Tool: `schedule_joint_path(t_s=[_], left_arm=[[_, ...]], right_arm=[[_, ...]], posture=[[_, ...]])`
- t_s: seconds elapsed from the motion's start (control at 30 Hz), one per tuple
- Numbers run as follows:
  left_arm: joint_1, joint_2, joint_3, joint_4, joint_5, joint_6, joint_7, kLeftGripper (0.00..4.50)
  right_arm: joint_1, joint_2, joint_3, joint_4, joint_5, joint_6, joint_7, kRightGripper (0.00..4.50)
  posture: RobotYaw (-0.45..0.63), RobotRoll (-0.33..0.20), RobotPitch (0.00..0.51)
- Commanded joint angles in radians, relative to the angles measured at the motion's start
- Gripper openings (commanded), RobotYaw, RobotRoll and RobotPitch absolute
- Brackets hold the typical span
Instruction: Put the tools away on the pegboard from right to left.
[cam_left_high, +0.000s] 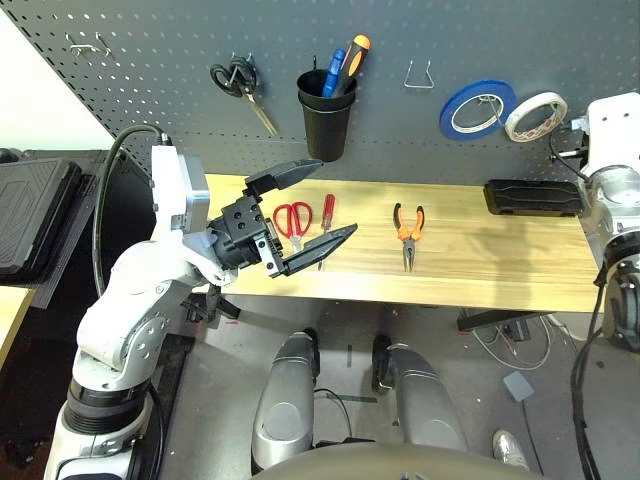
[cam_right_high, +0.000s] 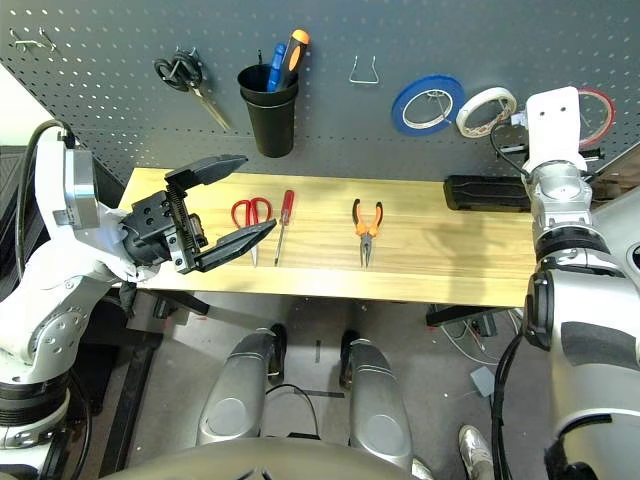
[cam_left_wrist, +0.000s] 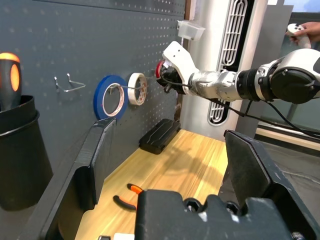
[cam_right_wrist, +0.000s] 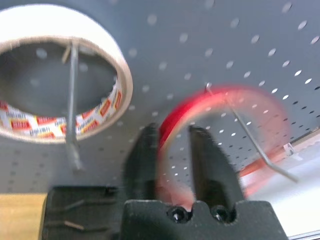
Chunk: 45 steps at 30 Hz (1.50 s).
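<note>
Facing the pegboard (cam_left_high: 150, 90), we hold our left gripper (cam_left_high: 305, 205) spread wide and empty above the table (cam_left_high: 470, 270), near the red-handled scissors (cam_left_high: 292, 220). Our right gripper (cam_right_wrist: 172, 145) straddles the red tape ring's (cam_right_wrist: 220, 125) rim, fingers slightly parted, where the ring hangs on a hook (cam_right_wrist: 250, 135) beside the white tape roll (cam_right_wrist: 65, 75).

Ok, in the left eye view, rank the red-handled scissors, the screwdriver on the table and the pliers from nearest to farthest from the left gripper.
1. Red-handled scissors, right beside the left gripper, between its fingers.
2. Slim red-handled screwdriver, just right of the scissors.
3. Orange-and-black-handled pliers, farther right, mid-table.
</note>
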Motion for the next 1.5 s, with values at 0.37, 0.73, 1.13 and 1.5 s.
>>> schedule_joint_path(t_s=[0.37, 0.73, 1.13, 1.5], left_arm=[[0.046, 0.037, 0.028, -0.035, -0.012, 0.004, -0.004, 4.5], [0.068, 0.063, 0.029, -0.021, 0.004, -0.003, -0.022, 4.5], [0.093, 0.194, -0.079, 0.071, 0.232, 0.049, -0.023, 4.5], [0.092, 0.282, -0.12, 0.066, 0.301, 0.227, -0.014, 4.5]], right_arm=[[0.187, 0.015, 0.016, -0.027, -0.042, -0.337, -0.166, 4.47], [0.428, 0.088, 0.015, -0.115, -0.026, -0.433, -0.16, 4.47], [0.49, 0.306, 0.039, -0.347, 0.107, 0.016, 0.201, 4.47], [0.469, 0.499, 0.032, -0.622, 0.188, 0.536, 0.15, 4.47]], posture=[[0.33, 0.0, 0.201], [0.32, 0.0, 0.222], [0.35, 0.0, 0.239], [0.38, 0.0, 0.254]])
